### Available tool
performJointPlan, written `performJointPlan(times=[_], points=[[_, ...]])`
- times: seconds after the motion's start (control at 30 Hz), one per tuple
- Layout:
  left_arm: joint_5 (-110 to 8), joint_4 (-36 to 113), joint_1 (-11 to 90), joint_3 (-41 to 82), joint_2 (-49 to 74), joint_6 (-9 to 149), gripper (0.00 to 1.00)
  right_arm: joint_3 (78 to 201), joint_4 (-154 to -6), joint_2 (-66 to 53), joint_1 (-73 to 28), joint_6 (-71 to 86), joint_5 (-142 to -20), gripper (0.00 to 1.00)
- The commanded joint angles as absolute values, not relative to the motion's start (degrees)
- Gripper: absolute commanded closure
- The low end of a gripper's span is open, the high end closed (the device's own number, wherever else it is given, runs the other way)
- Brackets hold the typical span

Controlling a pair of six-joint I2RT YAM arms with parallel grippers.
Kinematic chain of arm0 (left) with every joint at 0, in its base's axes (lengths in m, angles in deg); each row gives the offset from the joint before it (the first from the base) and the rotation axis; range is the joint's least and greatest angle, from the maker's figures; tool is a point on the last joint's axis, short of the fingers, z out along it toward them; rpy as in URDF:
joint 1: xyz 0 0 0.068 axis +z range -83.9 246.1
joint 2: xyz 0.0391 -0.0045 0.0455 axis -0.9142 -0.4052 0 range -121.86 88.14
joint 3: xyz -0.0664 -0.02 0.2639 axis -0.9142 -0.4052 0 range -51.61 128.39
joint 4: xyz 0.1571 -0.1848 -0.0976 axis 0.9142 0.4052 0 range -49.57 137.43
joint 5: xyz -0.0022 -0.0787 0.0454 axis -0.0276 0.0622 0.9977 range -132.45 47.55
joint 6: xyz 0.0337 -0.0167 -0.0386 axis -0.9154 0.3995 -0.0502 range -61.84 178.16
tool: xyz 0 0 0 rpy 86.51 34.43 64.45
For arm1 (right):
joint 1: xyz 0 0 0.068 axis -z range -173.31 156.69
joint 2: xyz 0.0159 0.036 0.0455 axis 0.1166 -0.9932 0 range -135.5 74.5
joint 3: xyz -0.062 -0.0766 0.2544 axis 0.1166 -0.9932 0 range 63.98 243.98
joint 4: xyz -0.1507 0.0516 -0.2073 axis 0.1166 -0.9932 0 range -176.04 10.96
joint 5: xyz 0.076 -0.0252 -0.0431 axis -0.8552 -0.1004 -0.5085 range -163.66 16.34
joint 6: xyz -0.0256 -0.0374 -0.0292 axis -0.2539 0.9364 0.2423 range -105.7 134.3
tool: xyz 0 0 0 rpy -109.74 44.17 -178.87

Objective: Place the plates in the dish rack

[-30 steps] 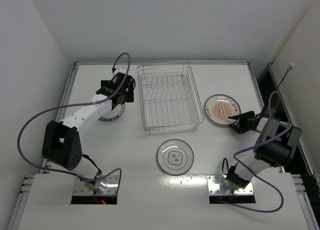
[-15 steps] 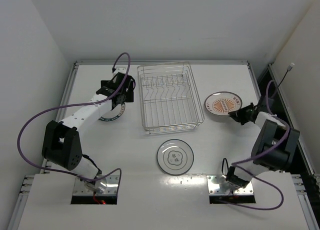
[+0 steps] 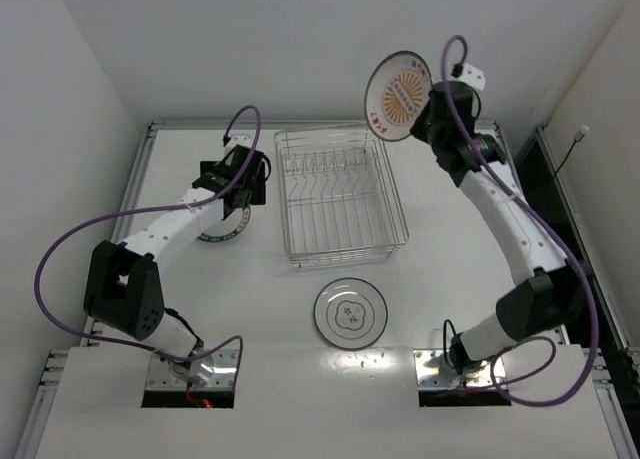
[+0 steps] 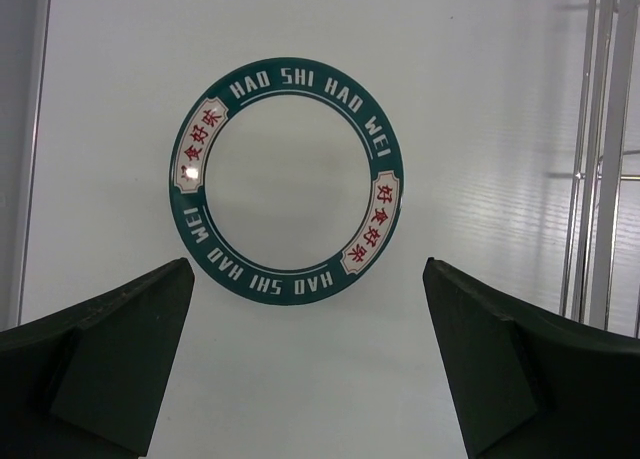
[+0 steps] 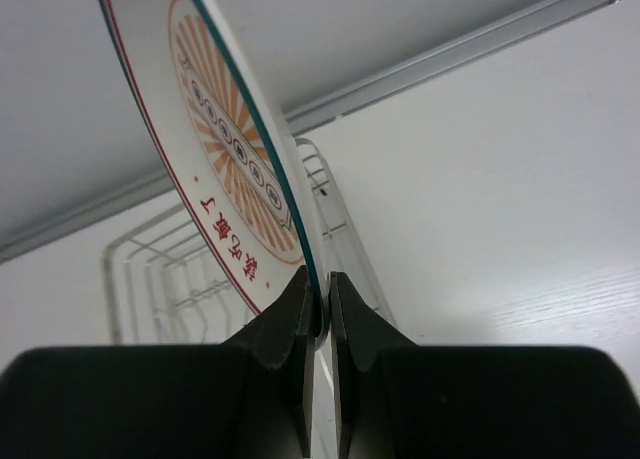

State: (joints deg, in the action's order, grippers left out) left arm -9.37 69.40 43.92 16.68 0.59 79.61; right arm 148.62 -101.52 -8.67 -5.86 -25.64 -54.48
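Top external showed the right claw (image 3: 426, 114) clamping the sunburst plate (image 3: 398, 94) aloft near the dish rack (image 3: 340, 214), the left claw (image 4: 307, 279) gaping over the green-rimmed plate (image 4: 285, 179).

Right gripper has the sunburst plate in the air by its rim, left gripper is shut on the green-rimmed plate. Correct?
One error: the left gripper is open above the green-rimmed plate, which lies flat on the table, as the left wrist view shows. The right gripper does hold the sunburst plate in the air by its rim.
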Motion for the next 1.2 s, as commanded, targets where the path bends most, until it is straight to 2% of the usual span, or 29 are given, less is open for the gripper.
performJointPlan(times=[0.0,0.27,0.57,0.87,1.17], points=[[-8.3,69.1,43.7,18.6,1.2,80.0,0.01,155.5,-108.0,-17.3,-9.6,-19.1,-37.3,1.0],[-8.3,69.1,43.7,18.6,1.2,80.0,0.01,159.8,-107.4,-24.4,-13.7,-15.3,-28.4,1.0],[-8.3,69.1,43.7,18.6,0.7,80.0,0.01,157.3,-106.7,-27.9,-16.7,-14.1,-26.7,1.0],[-8.3,69.1,43.7,18.6,0.7,80.0,0.01,153.1,-104.8,-24.9,-19.0,-15.1,-23.6,1.0],[-8.3,69.1,43.7,18.6,0.7,80.0,0.01,156.1,-103.5,-20.9,-21.4,-12.1,-19.7,1.0]])
